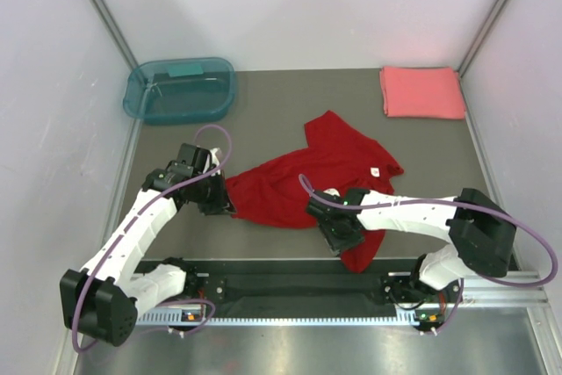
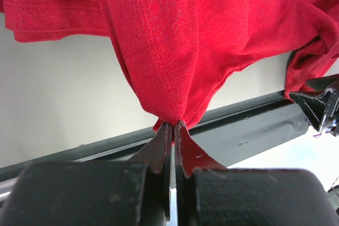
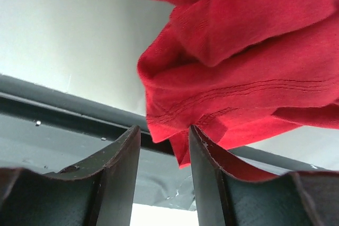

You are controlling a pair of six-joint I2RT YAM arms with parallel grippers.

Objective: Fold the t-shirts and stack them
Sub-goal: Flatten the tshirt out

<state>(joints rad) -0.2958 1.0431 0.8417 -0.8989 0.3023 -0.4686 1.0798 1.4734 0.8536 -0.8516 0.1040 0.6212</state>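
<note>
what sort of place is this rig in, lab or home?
Likely a lab test cell: plain white panel walls, robot arms bolted to a black rail at the grey tabletop edge, and only props laid out: red t-shirt, folded coral t-shirt, teal tub.

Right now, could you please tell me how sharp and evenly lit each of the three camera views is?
Top external: sharp, evenly lit, with a faint pink glow on the wall above the folded coral shirt. Left wrist: stitching on the red shirt is crisp; the body of the left gripper blurs near the lens. Right wrist: hem sharp, the right gripper soft, bright areas washed out.
</note>
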